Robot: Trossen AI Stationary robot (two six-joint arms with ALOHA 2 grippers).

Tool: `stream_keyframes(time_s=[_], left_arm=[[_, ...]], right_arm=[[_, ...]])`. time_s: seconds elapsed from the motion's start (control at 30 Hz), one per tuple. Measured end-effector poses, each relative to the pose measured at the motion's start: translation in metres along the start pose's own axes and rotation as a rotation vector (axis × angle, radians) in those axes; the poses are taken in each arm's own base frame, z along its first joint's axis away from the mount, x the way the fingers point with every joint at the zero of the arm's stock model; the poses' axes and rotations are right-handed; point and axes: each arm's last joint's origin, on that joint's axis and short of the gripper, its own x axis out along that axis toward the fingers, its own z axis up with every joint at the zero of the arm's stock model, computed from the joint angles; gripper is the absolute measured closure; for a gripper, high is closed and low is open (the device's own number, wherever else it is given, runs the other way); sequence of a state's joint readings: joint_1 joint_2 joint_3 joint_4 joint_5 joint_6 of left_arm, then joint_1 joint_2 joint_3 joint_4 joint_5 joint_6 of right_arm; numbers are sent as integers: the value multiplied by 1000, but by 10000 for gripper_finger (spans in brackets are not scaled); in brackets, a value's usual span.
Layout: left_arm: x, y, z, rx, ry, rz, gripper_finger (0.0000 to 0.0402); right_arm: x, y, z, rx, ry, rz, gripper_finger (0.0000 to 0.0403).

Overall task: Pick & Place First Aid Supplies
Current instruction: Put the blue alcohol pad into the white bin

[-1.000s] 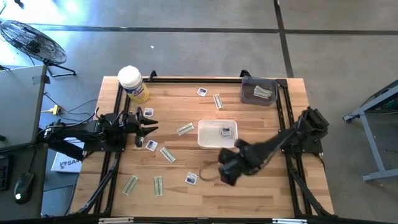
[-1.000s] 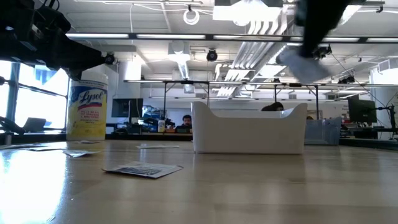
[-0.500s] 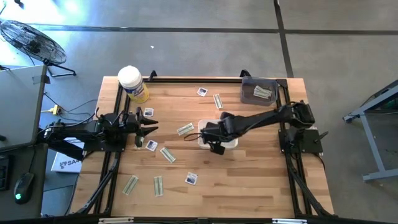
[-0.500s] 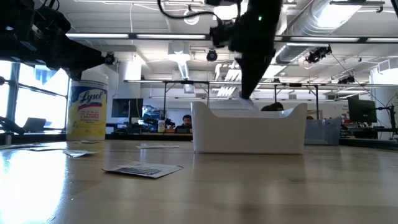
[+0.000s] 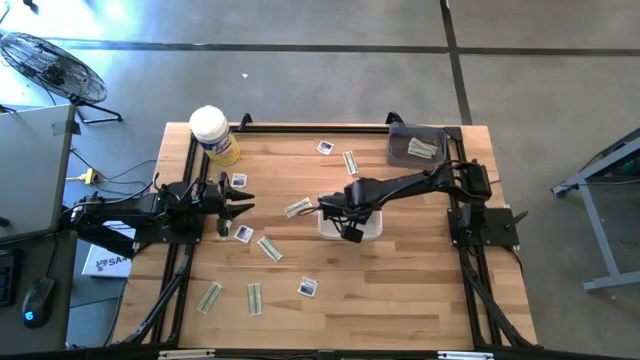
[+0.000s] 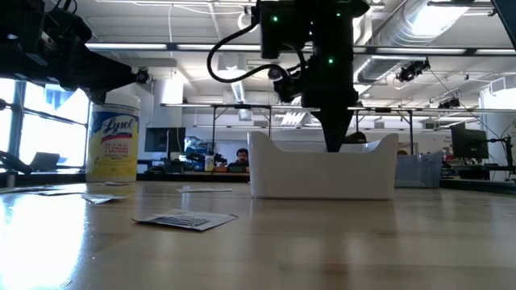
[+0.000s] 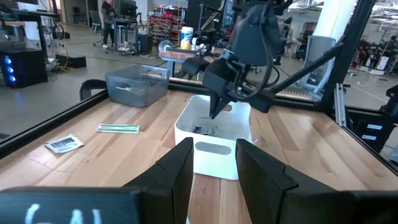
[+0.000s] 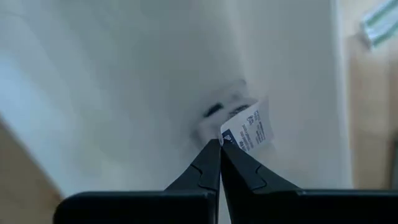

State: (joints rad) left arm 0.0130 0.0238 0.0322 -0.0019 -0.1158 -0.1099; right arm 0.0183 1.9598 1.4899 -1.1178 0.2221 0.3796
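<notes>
Right gripper (image 5: 352,228) reaches down inside the tray (image 5: 372,229), fingertips pinched on a square packet (image 8: 247,132). Other packets (image 5: 268,247) lie scattered on the table (image 5: 400,290) around the tray. Left gripper (image 5: 240,207) waits beside them, jaws parted.

Tray (image 5: 372,229) at worktop (image 5: 400,290) centre; canister (image 5: 213,134) at back-left corner, bin (image 5: 416,146) back-right; packets (image 5: 308,287) scattered left and front.

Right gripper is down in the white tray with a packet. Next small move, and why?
Probably open the right gripper: its fingertips pinch a corner of the square white packet with dark-blue print, already inside the white plastic tray, so releasing there should drop it in.
</notes>
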Motion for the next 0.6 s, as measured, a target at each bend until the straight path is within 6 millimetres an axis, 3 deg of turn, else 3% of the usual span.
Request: stream_keyframes(time_s=[0.37,0.6], left_arm=[[0,0,0,0,0,-1,283],[0,0,0,0,0,-1,283]], right_arm=[[29,-7,10,-16,78,3,399],[30,-11,12,9,79,26,381]])
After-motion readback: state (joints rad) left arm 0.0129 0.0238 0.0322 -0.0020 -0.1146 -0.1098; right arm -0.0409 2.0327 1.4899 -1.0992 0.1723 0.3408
